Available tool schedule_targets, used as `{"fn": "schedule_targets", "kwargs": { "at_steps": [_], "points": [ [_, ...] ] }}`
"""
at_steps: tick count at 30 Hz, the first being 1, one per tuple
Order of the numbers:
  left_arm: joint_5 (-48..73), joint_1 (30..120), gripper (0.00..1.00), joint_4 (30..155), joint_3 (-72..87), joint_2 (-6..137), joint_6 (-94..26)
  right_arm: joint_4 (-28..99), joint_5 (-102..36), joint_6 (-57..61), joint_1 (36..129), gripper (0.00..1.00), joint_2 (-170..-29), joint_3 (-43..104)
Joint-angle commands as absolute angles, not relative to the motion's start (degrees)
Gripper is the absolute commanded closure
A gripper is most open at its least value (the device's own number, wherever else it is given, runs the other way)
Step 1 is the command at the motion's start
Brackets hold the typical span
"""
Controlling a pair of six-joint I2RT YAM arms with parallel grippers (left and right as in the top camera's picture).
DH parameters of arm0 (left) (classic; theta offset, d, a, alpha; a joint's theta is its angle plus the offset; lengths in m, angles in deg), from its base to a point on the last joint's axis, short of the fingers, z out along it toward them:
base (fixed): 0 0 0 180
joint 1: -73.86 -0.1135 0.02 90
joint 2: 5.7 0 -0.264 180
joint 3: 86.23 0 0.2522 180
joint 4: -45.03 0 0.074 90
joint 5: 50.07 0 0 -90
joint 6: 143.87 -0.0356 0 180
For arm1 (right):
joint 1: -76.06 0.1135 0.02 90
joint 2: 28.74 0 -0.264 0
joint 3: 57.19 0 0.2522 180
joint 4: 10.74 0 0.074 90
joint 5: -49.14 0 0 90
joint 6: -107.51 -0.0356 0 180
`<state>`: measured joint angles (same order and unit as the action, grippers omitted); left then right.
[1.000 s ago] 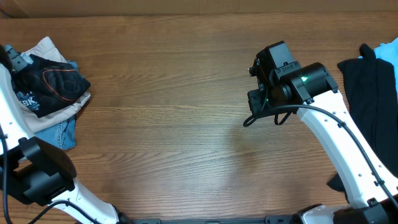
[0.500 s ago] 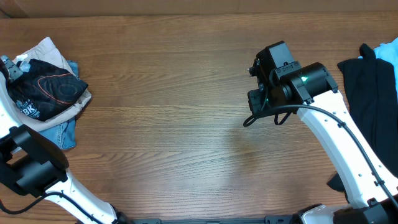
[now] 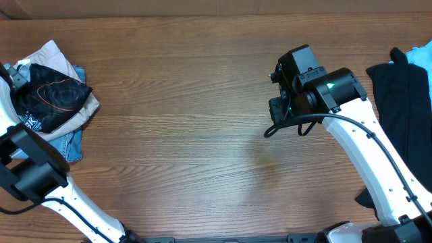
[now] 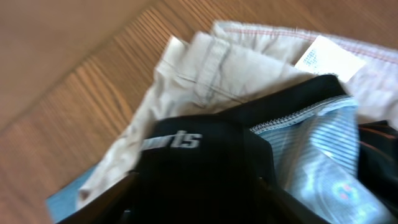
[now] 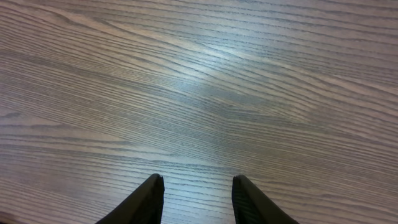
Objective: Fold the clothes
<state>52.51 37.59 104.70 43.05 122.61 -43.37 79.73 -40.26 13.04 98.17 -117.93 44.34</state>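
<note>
Jersey (image 3: 50, 98): thin, crumpled, contour-lined black

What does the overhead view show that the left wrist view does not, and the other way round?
Only overhead: the right arm and plain black garments at the right edge. Only left wrist: the print on the white label on the beige trousers and the stripes on the pale lining inside the jersey. Both: the jersey lying on the beige trousers, with blue jeans showing beside them.
</note>
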Motion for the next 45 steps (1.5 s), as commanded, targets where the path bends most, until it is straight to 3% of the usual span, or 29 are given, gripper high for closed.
{"fn": "schedule_targets", "kwargs": {
  "at_steps": [1, 14, 21, 25, 26, 28, 29, 35, 39, 43, 44, 45],
  "points": [
    [50.7, 37.1, 0.38, 104.6, 43.6, 125.3, -45.0, 79.6, -40.8, 12.8, 97.8, 0.6, -116.2, 45.3],
    [49.0, 37.1, 0.37, 104.2, 45.6, 113.6, -46.6, 79.6, -40.8, 12.8, 97.8, 0.6, -116.2, 45.3],
    [23.9, 37.5, 0.23, 119.2, 45.6, 107.1, -46.5, 79.0, -40.8, 12.8, 97.8, 0.6, -116.2, 45.3],
    [13.3, 38.7, 0.29, 126.2, 45.1, 107.2, -46.6, 78.0, -40.8, 12.8, 97.8, 0.6, -116.2, 45.3],
    [13.9, 39.4, 0.3, 126.9, 45.1, 107.2, -47.0, 77.2, -40.8, 12.7, 97.8, 0.58, -116.2, 45.3],
    [14.0, 41.2, 0.3, 127.9, 45.1, 107.1, -48.2, 74.4, -40.8, 11.4, 97.6, 0.36, -116.2, 45.3],
    [14.0, 42.5, 0.3, 128.3, 45.1, 107.1, -49.0, 73.0, -40.8, 11.1, 97.4, 0.31, -116.3, 45.3],
    [21.4, 53.3, 0.29, 131.9, 45.1, 107.0, -51.4, 66.3, -39.0, 8.4, 94.1, 0.08, -117.1, 45.3],
    [26.6, 62.6, 0.26, 132.2, 45.1, 107.0, -53.9, 64.6, -37.7, 8.5, 90.0, 0.0, -118.1, 45.3],
    [34.8, 70.8, 0.21, 132.7, 45.1, 107.0, -54.1, 62.5, -37.7, 8.5, 85.6, 0.0, -119.2, 45.3],
    [37.4, 73.7, 0.0, 132.6, 45.1, 107.0, -54.1, 61.6, -37.8, 8.5, 84.2, 0.0, -119.6, 45.3],
    [38.4, 75.2, 0.0, 132.7, 45.1, 107.0, -54.1, 60.9, -37.8, 8.5, 83.5, 0.0, -119.9, 45.3]
  ]
}}
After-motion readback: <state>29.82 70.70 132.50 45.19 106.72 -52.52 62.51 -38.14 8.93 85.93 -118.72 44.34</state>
